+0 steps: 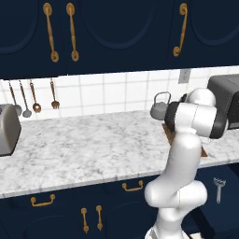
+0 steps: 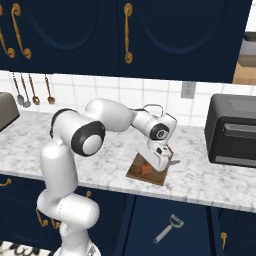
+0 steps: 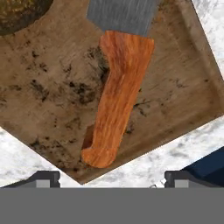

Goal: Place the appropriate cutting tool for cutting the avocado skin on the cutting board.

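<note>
1. Countertop (image 2: 210,175): white marble with grey veining, running the full width under navy wall cabinets (image 2: 175,35) with brass handles; navy base cabinets below.
2. Toaster oven (image 2: 232,131): dark grey box at the counter's right end, against the tiled wall.
3. Toaster (image 1: 8,128): silver, at the counter's left end.
4. Kettle (image 1: 160,106): grey with a hoop handle, at the back edge of the counter, just behind the board.
5. Cutting board (image 3: 52,96): brown wood, stained and worn, lying flat near the counter's front edge, between kettle and front edge; its front corner nearly reaches that edge. Also seen in the right base view (image 2: 137,172), partly covered by the hand.
6. Knife (image 3: 114,96): orange-brown wooden handle and grey steel blade, lying flat on the board; handle butt close to the board's front edge, blade running out of the hand view's top.
7. Gripper (image 3: 112,177): directly above the board, pointing down, fingertips spread wide to either side of the handle butt, holding nothing.
8. Avocado (image 3: 17,13): dark olive-brown and rounded, on the board at its far corner, beside the blade; cropped by the hand view's corner.
9. Peeler (image 2: 169,228): grey, lying inside the open drawer below the counter.
10. Hanging utensils (image 1: 32,98): spoons and a fork on the wall tiles, left.
</note>
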